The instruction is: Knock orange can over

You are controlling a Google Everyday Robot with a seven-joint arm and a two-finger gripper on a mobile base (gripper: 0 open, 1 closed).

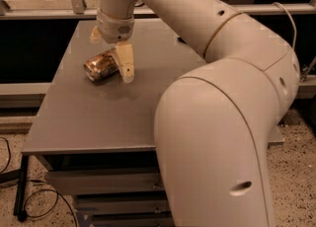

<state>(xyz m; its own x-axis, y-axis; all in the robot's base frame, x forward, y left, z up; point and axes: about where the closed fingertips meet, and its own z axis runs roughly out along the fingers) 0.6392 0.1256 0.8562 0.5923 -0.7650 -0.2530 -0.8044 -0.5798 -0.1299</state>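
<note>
The orange can (pixel 100 66) lies on its side on the grey table (pixel 89 117), at the left middle, its silver end facing front left. My gripper (pixel 111 52) hangs just above and behind it, pointing down from the big white arm (pixel 217 97). Its fingers are spread apart. The near finger (pixel 126 63) rests against the can's right end. The far finger (pixel 95 34) stands behind the can, apart from it. The gripper holds nothing.
The table's left edge is close to the can and its front edge (pixel 89 149) lies nearer the camera. A metal rail (pixel 44 11) runs behind the table. Cables (pixel 29 201) lie on the floor at lower left. My arm hides the table's right side.
</note>
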